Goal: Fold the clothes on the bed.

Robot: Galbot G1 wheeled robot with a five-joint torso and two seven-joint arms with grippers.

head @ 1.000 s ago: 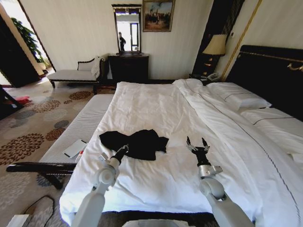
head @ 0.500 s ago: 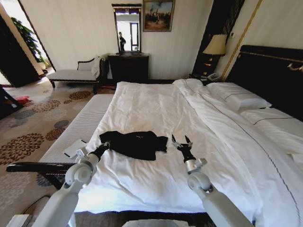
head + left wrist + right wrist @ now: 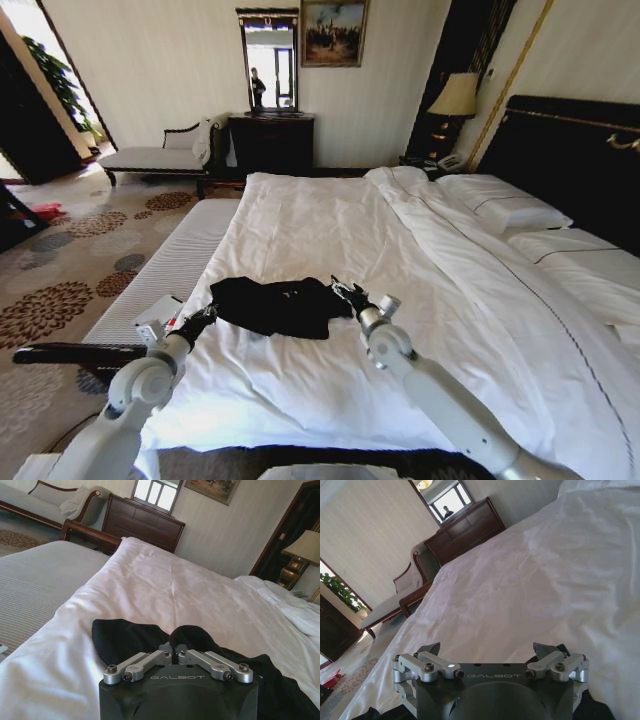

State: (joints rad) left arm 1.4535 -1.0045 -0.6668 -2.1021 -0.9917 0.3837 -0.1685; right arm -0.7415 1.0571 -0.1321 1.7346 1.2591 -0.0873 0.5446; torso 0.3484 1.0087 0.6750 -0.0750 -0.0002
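Flanking black T-shirt (image 3: 278,304): left end effector (image 3: 203,317) closed, right end effector (image 3: 345,294) open.

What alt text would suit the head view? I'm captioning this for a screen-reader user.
A crumpled black T-shirt lies near the foot of a white-sheeted bed, with the left gripper at its left edge and the right gripper at its right edge. Pillows rest against a dark headboard on the right.

- I see daylight glaring through the doorway (image 3: 22,25) at far left.
- Lamp (image 3: 459,96) glows softly.
- Wide-angle bending at head-view edges.
- Wrist views tinted pinkish.
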